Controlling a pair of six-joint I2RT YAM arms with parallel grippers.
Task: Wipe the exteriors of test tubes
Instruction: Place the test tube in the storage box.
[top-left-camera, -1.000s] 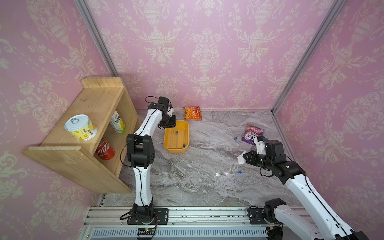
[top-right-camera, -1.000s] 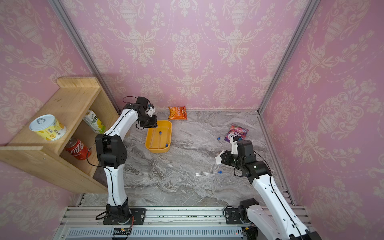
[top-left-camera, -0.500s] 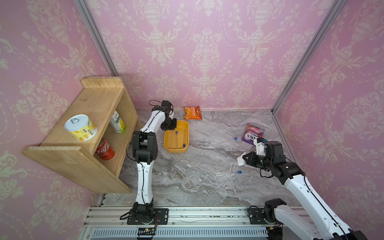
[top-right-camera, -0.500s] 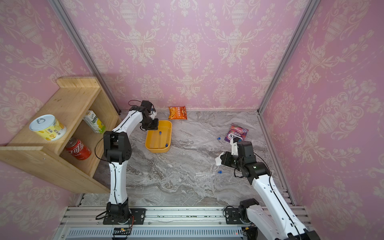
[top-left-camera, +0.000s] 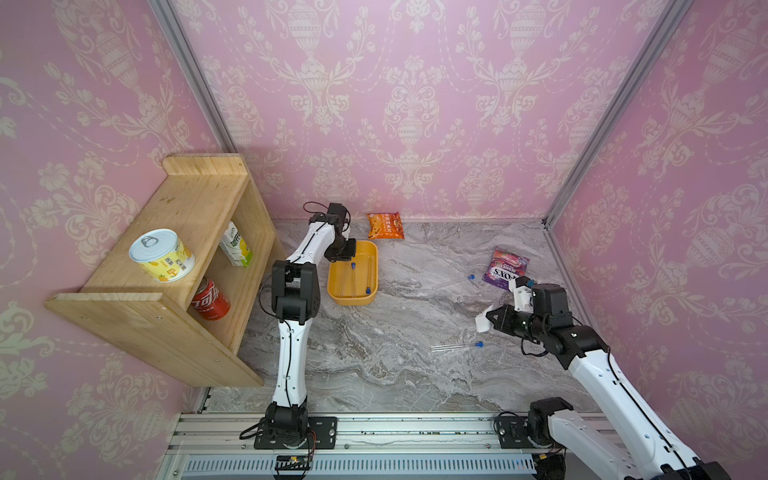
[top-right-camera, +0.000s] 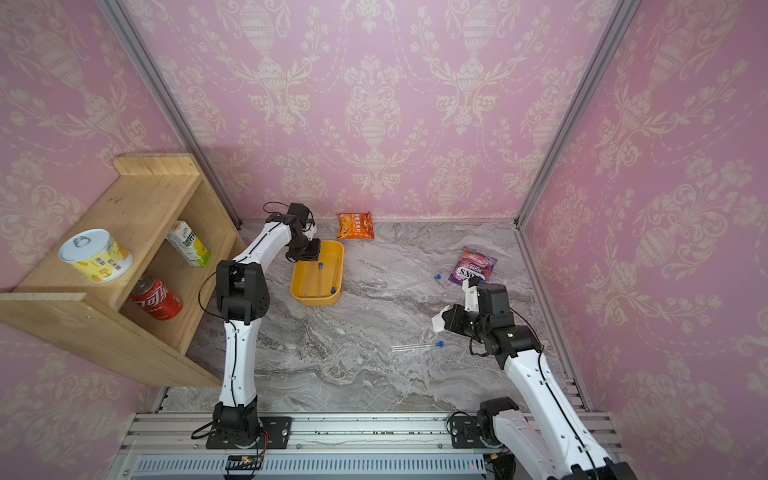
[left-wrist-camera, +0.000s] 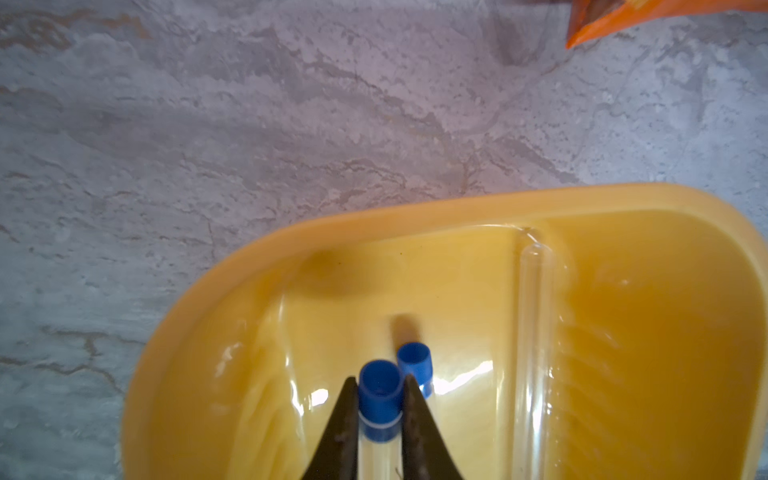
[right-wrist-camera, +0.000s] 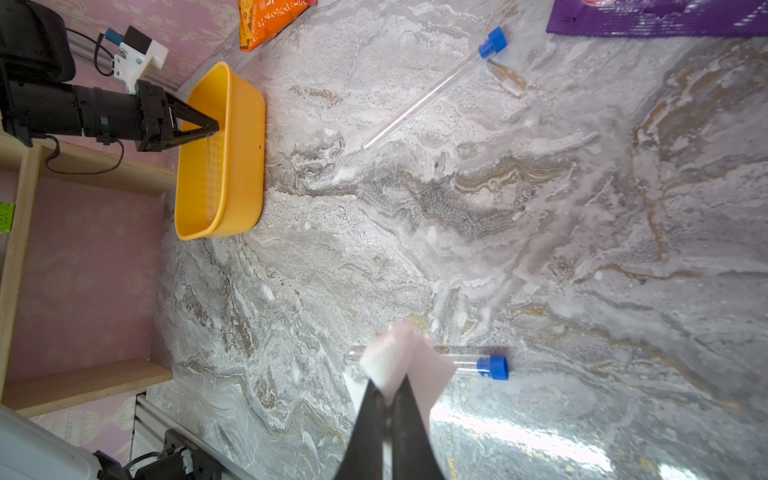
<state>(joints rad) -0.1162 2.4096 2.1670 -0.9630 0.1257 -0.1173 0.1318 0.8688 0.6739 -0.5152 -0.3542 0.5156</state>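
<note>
Left gripper (left-wrist-camera: 380, 379) narrow, pinching a test tube (left-wrist-camera: 378, 419) at its blue-capped end over yellow tub (left-wrist-camera: 415, 208) at 11 o'clock on table (top-left-camera: 374, 353), should lower it flat before releasing; right gripper (right-wrist-camera: 388, 380) clamps wipe (right-wrist-camera: 399, 353).

Wooden shelf (top-left-camera: 195, 195), cola can (top-left-camera: 210, 300), orange bag (top-left-camera: 385, 226), purple packet (top-left-camera: 505, 269)

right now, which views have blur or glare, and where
Left wrist view: the held test tube and left gripper are soft, close to the lens; white glare spots on the yellow tub floor. Right wrist view: a bright glare streak on the marble table near the right gripper, whose white wipe is slightly blurred. Both top views: evenly lit, sharp.
</note>
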